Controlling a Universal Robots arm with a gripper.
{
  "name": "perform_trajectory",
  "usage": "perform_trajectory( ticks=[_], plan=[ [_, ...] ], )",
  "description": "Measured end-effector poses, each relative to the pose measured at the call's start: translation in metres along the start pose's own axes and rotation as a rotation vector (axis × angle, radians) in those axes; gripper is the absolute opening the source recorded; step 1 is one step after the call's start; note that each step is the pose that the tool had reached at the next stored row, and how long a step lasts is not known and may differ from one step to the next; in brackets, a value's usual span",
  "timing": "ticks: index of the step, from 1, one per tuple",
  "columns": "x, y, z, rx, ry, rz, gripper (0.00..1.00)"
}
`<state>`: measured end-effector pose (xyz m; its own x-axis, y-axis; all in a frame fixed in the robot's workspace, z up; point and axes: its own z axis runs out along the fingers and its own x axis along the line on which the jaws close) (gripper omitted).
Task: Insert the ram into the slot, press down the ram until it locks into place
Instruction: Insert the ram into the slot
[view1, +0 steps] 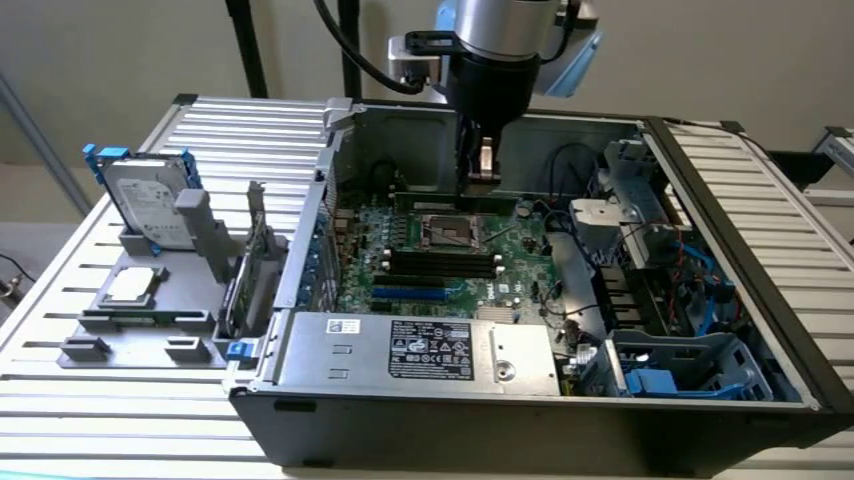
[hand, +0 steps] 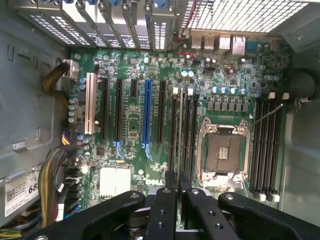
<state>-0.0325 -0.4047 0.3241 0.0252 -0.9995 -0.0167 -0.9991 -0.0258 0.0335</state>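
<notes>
The ram, a thin green stick, hangs level under my gripper inside the open computer case, above the motherboard. My gripper is shut on its upper edge near the stick's right end. The black slots lie parallel in front of the processor socket, lower than the ram and apart from it. In the wrist view my two black fingers stand close together, and my gripper points at the near ends of the slots, which run the same way as the fingers' gap. The slots look empty.
The processor socket lies between these slots and a second group of black sockets. A blue socket runs beside them. The power supply, the drive cage and the case walls close in the board. A hard drive stands outside.
</notes>
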Motion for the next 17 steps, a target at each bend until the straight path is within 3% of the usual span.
perform_trajectory(
  ticks=[17],
  plan=[
    [-0.005,-0.0012,0.0309,-0.0001,0.0001,0.000,0.14]
  ],
)
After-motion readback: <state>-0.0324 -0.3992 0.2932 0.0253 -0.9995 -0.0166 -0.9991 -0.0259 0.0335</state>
